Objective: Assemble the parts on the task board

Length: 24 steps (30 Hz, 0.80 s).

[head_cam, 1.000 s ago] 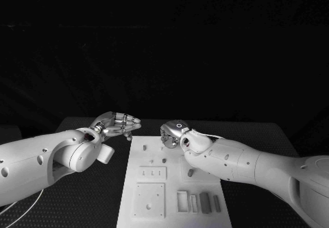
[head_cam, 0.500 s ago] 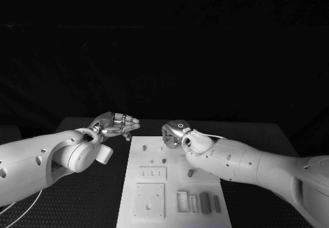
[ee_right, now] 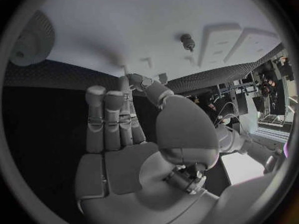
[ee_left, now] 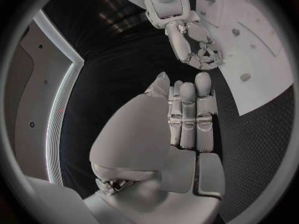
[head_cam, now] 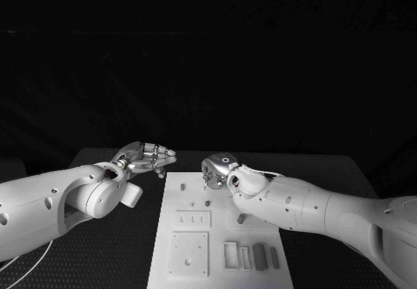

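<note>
Head view: the board (head_cam: 217, 235) lies mid-bench, grey parts (head_cam: 259, 257) near its front edge. The left hand (head_cam: 147, 158), curled and empty, hovers beside its far-left corner; the right hand (head_cam: 219, 170), fingers curled, grip unclear, over its far edge.

Two smooth white arms with rounded shell casings and small dark screw holes end in silver segmented metal hands, the left hand (head_cam: 146, 158) and the right hand (head_cam: 217, 168); a thin white cable (head_cam: 31, 260) loops beneath the left arm.
</note>
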Each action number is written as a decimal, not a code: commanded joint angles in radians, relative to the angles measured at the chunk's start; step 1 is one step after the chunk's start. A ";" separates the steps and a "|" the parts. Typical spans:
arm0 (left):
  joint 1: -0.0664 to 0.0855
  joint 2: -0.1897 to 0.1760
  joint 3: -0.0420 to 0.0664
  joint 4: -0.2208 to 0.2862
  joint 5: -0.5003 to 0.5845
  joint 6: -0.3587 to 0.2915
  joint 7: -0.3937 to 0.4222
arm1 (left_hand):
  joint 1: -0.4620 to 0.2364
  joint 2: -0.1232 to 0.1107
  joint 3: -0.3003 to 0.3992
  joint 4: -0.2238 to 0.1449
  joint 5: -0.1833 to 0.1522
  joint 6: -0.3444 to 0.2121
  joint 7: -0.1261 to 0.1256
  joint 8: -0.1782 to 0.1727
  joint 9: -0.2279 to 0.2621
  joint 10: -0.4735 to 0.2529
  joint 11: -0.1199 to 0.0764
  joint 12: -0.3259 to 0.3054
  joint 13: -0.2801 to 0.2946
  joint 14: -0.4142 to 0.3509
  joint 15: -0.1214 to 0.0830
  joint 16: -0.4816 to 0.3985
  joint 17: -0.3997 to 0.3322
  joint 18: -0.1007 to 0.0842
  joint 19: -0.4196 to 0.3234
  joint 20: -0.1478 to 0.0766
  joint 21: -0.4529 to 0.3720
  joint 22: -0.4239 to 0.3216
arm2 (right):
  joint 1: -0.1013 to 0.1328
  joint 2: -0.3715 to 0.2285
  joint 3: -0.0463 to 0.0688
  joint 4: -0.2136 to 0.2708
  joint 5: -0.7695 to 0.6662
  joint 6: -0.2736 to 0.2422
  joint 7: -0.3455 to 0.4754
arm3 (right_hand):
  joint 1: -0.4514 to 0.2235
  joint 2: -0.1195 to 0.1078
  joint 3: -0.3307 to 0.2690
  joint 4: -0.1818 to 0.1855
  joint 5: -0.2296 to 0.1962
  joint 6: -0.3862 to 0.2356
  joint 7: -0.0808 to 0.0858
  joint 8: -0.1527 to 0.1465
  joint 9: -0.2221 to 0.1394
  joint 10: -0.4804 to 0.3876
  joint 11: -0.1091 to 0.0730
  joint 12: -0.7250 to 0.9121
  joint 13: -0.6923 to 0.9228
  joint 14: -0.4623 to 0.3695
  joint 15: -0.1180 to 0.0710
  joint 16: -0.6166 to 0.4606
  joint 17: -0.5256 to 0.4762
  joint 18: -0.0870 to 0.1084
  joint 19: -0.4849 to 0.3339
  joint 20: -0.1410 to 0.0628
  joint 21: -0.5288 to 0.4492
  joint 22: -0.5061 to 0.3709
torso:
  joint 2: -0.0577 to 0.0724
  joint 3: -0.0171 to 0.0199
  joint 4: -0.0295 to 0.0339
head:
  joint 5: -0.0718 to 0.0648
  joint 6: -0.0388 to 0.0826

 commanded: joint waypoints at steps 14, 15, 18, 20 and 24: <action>0.003 0.002 -0.001 0.000 0.003 0.008 0.006 | -0.010 0.000 0.005 0.000 -0.004 -0.002 0.008 -0.007 0.002 -0.001 0.007 -0.007 0.002 0.007 -0.002 0.006 -0.002 0.075 0.008 0.001 -0.003 0.002 | -0.001 -0.005 -0.001 -0.002 -0.006 0.034 -0.004 | -0.007 0.007 -0.001 0.006 0.001 0.034 -0.025 0.007 0.042 0.005 0.000 -0.006 0.001 -0.001 -0.006 0.006 0.000 0.099 0.002 -0.005 0.007 0.022 | 0.000 0.0001 0.0005 | -0.003 -0.001; 0.003 0.002 -0.001 0.000 0.003 0.008 0.006 | -0.010 0.000 0.005 0.000 -0.004 -0.002 0.008 -0.007 0.002 -0.001 0.007 -0.007 0.002 0.007 -0.002 0.006 -0.002 0.075 0.008 0.001 -0.003 0.002 | -0.001 -0.005 -0.001 -0.002 -0.006 0.035 -0.004 | -0.007 0.007 -0.001 0.006 0.001 0.034 -0.025 0.007 0.042 0.005 0.000 -0.006 0.001 -0.001 -0.006 0.006 0.000 0.099 0.002 -0.005 0.007 0.022 | 0.000 0.0001 0.0006 | -0.004 -0.002; 0.003 0.002 -0.001 -0.002 0.003 0.008 0.005 | -0.010 0.000 0.005 0.000 -0.004 -0.002 0.008 -0.007 0.002 -0.001 0.007 -0.007 0.002 0.007 -0.002 0.006 -0.002 0.075 0.008 0.001 -0.003 0.002 | -0.001 -0.005 -0.001 -0.002 -0.006 0.039 -0.002 | -0.007 0.007 -0.001 0.006 0.001 0.034 -0.025 0.007 0.042 0.005 0.000 -0.006 0.002 -0.001 -0.006 0.006 0.000 0.099 0.002 -0.005 0.008 0.022 | 0.000 -0.0005 0.0014 | -0.004 -0.003; 0.003 0.002 -0.001 -0.002 0.003 0.008 0.006 | -0.010 0.000 0.005 0.000 -0.004 -0.002 0.008 -0.007 0.002 -0.001 0.007 -0.008 0.002 0.007 -0.002 0.006 -0.002 0.075 0.008 0.001 -0.003 0.002 | -0.001 -0.004 -0.001 -0.002 -0.006 0.039 -0.002 | -0.007 0.007 -0.001 0.006 0.001 0.034 -0.025 0.007 0.043 0.005 0.000 -0.006 0.002 -0.001 -0.006 0.006 0.000 0.099 0.002 -0.005 0.008 0.022 | 0.000 -0.0001 0.0011 | -0.002 -0.005; 0.003 0.003 -0.001 -0.002 0.003 0.008 0.006 | -0.010 0.000 0.005 0.000 -0.004 -0.002 0.008 -0.007 0.002 -0.001 0.007 -0.008 0.002 0.007 -0.001 0.007 -0.003 0.075 0.009 0.001 -0.003 0.002 | -0.001 0.001 -0.001 -0.007 -0.005 0.040 -0.001 | -0.007 0.007 -0.001 0.006 0.001 0.034 -0.025 0.007 0.043 0.004 0.000 -0.006 0.002 -0.001 -0.006 0.006 0.000 0.099 0.001 -0.005 0.008 0.022 | 0.000 -0.0003 0.0012 | 0.000 -0.004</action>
